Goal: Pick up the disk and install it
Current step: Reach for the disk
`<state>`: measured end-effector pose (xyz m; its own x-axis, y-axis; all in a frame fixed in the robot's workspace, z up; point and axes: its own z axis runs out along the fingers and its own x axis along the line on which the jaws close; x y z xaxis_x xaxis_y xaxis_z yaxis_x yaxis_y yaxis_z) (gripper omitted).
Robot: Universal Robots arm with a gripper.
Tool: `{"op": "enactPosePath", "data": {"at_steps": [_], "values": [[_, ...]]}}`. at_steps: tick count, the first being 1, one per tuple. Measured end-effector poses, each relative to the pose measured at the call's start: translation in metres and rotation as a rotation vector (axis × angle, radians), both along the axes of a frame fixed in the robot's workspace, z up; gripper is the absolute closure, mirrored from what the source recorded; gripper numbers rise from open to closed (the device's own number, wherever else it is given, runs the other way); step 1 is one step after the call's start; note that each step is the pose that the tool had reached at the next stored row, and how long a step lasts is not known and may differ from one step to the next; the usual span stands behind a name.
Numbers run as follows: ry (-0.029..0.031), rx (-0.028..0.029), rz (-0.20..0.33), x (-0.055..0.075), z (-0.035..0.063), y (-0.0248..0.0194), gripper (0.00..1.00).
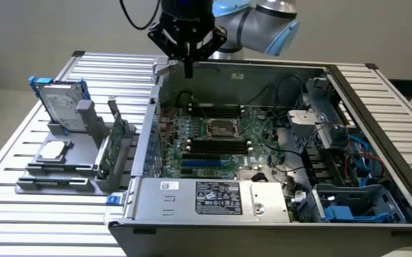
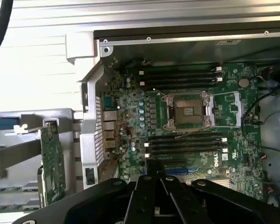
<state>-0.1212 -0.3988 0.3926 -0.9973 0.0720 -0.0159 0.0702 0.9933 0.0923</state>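
Note:
The disk point(image 1: 60, 104), silver-grey with a white label and blue rails, stands upright in a grey holder point(image 1: 63, 171) at the exterior view's left, outside the computer case. My gripper point(image 1: 188, 69) hangs above the case's back left corner, well apart from the disk, its black fingers together with nothing between them. In the wrist view the fingertips point(image 2: 155, 170) meet over the motherboard point(image 2: 186, 116).
The open computer case point(image 1: 263, 150) shows the motherboard, CPU socket point(image 1: 224, 128) and cables. A blue-trimmed drive bay point(image 1: 352, 206) sits at its near right corner. The holder also carries a green circuit card point(image 1: 116, 142) and a small silver chip point(image 1: 54, 151). A slatted metal table point(image 1: 20, 214) lies underneath.

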Motion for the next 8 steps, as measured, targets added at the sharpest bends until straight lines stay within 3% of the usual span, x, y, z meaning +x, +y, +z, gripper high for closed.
{"op": "enactPosePath", "data": {"at_steps": [8], "values": [[-0.0001,0.0038,0.0,0.0,0.0,0.0,0.89]]}}
